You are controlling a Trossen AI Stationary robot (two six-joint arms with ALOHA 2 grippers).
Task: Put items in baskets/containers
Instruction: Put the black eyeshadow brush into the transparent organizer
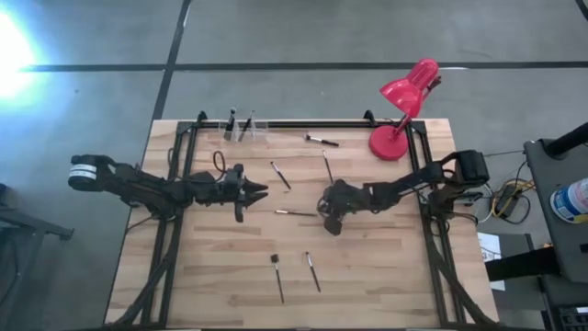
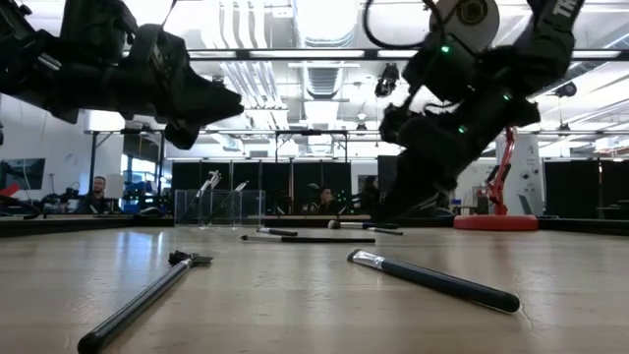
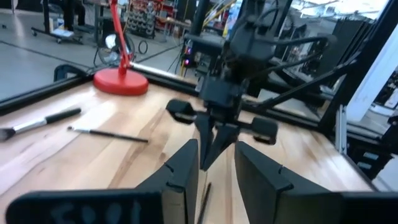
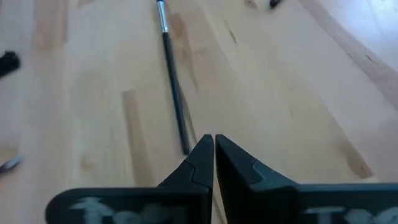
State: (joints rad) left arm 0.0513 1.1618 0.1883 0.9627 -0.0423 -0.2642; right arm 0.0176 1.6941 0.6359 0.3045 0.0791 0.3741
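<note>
Several thin dark brushes lie flat on the wooden table (image 1: 202,276). One brush (image 1: 294,213) lies between my two grippers; it also shows in the right wrist view (image 4: 174,93). My right gripper (image 1: 327,221) is shut, low over the table, its tips (image 4: 213,144) right beside this brush's near end. My left gripper (image 1: 261,191) is open and empty above the table, pointing toward the right gripper; its fingers (image 3: 186,168) stand apart. The clear containers (image 1: 243,127) stand at the far edge with a few brushes upright in them. My right gripper is shut with nothing between its fingers. The brush's end (image 4: 186,148) lies just beside the outer side of one fingertip (image 4: 203,149). I cannot tell whether the finger touches it. The brush lies flat on the table.
A red desk lamp (image 1: 404,101) stands at the far right corner. Other brushes lie at the table's middle (image 1: 280,175) (image 1: 328,165), far side (image 1: 322,140) and near side (image 1: 277,276) (image 1: 312,271). Dark frame rails run along the left, right and far edges.
</note>
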